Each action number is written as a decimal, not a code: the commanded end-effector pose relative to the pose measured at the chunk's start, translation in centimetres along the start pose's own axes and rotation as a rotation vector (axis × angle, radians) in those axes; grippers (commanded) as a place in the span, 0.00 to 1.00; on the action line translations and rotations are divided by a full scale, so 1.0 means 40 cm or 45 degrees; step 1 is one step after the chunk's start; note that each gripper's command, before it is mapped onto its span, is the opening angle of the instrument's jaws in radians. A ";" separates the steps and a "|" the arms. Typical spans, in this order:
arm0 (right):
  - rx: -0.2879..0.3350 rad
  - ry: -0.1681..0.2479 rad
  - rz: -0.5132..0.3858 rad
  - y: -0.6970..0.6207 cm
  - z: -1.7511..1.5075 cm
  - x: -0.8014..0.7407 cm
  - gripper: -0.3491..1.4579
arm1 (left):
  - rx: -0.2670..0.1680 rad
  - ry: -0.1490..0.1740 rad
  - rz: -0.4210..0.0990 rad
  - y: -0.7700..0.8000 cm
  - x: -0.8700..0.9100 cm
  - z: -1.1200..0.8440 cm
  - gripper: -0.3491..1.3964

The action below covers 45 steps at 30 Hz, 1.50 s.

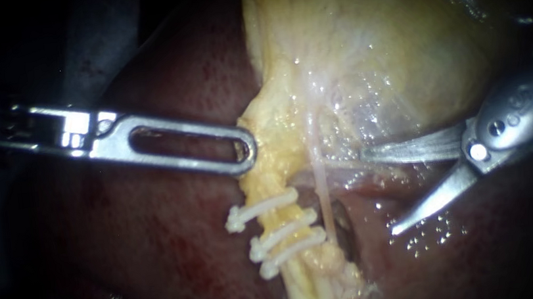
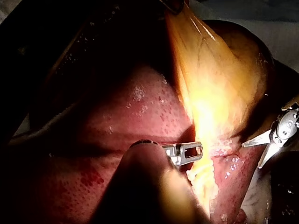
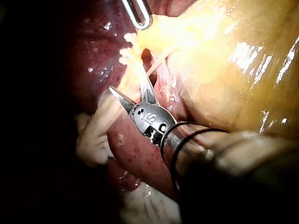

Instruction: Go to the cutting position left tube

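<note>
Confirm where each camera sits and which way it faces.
Endoscope: close in, facing the clips; left instrument enters from left, right instrument from right.
Left wrist: on the left arm, looking down its own shaft toward the gallbladder.
Right wrist: on the right arm, looking down its own shaft at the clips.
Shared: all show both instruments.

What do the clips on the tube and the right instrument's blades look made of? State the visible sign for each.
Clips: probably plastic, matte white and opaque, with no glint. Right instrument, blades: metal, polished silver, with bright reflections along their faces.
</note>
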 end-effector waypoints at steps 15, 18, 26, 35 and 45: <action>0.128 -0.195 0.130 0.0013 0.0053 0.0022 0.90 | 0.004 -0.004 -0.006 -0.0024 0.0010 -0.0003 0.00; 0.149 -0.243 0.158 0.0009 0.0071 0.0015 0.89 | 0.004 -0.005 -0.006 -0.0026 0.0012 -0.0003 0.00; 0.189 -0.366 0.224 -0.0007 0.0120 -0.0052 0.86 | 0.004 -0.006 -0.001 -0.0036 0.0016 -0.0004 0.00; 0.225 -0.382 0.282 0.0002 0.0148 -0.0070 0.83 | 0.001 -0.012 -0.003 -0.0047 0.0024 -0.0001 0.00; 0.242 -0.391 0.351 0.0002 0.0167 -0.0057 0.80 | 0.002 -0.010 -0.004 -0.0050 0.0026 0.0001 0.00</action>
